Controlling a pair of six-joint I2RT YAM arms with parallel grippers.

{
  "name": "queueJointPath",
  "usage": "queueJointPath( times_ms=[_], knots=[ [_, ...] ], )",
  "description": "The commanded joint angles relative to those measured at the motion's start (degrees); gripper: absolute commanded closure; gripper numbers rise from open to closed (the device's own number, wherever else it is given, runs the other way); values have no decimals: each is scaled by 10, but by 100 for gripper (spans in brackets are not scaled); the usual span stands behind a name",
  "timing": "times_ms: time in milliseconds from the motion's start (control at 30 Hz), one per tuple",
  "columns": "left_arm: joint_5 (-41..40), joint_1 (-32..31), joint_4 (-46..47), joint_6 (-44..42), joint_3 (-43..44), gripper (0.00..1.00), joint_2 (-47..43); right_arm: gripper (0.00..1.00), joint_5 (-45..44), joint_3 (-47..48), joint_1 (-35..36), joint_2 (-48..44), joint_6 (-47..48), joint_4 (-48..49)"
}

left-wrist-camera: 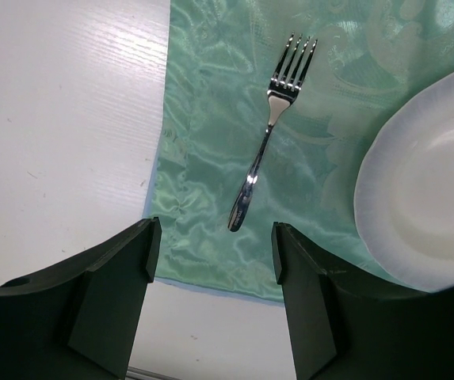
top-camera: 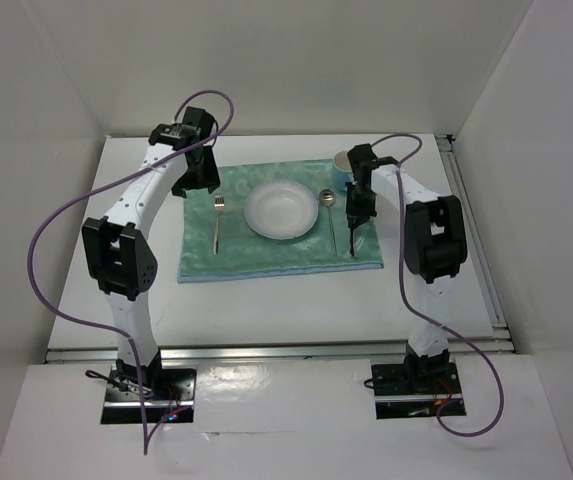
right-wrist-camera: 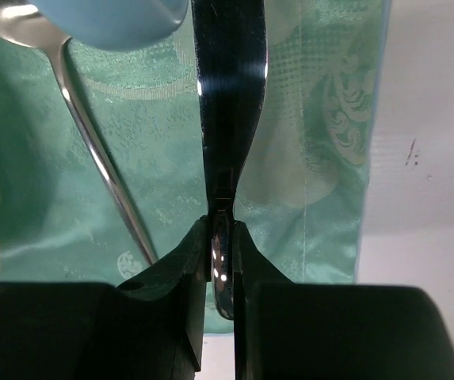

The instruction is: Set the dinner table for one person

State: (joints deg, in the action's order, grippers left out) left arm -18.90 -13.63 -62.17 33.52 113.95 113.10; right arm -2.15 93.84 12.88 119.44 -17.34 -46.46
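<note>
A green-teal mat (top-camera: 266, 250) lies on the white dinner table (top-camera: 286, 310). On the mat are a fork (top-camera: 218, 222), a white plate (top-camera: 281, 210) and a spoon (top-camera: 329, 215). A light blue cup (top-camera: 342, 166) stands at the mat's back right. My right gripper (top-camera: 353, 230) points down at the mat's right side, right of the spoon. It is shut on the handle of a knife (right-wrist-camera: 227, 103), whose blade runs toward the cup (right-wrist-camera: 112, 20). My left gripper (left-wrist-camera: 215, 261) is open and empty above the mat's left part, just short of the fork's (left-wrist-camera: 270, 134) handle.
A metal rail (top-camera: 266, 352) runs along the table's near edge and another (top-camera: 476, 230) along its right side. White walls close in the left, back and right. Purple cables loop off both arms. Bare tabletop lies left of the mat (left-wrist-camera: 60, 119).
</note>
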Motion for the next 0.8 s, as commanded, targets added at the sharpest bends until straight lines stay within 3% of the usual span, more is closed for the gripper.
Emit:
queueJointPath(
  times_ms=[0,233,267,300,400,467,533,633,667,767],
  knots=[
    [-12,-1,-7,14,-4,25,-33,100,-1,37,8,1,7,-12],
    [-12,-1,-7,14,-9,25,-33,96,-3,87,14,51,7,-25],
    [-12,-1,-7,14,-9,25,-33,89,-3,95,14,56,7,-38],
    [-12,-1,-7,14,-9,25,-33,73,-10,95,20,56,7,-38],
    [-7,-1,-7,14,-9,25,-33,62,-21,100,25,46,0,-43],
    [-7,-1,-7,14,-9,25,-39,46,-31,94,25,23,-7,-49],
    [-7,-1,-7,14,-4,25,-39,42,-42,89,25,-1,-14,-61],
    [-2,-1,-12,8,2,25,-52,15,-56,68,12,-65,-37,-66],
    [-2,-1,-12,8,2,25,-53,0,-70,49,0,-83,-44,-66],
    [5,-1,-12,8,7,25,-64,0,-107,9,-19,-167,-83,-54]
  ],
)
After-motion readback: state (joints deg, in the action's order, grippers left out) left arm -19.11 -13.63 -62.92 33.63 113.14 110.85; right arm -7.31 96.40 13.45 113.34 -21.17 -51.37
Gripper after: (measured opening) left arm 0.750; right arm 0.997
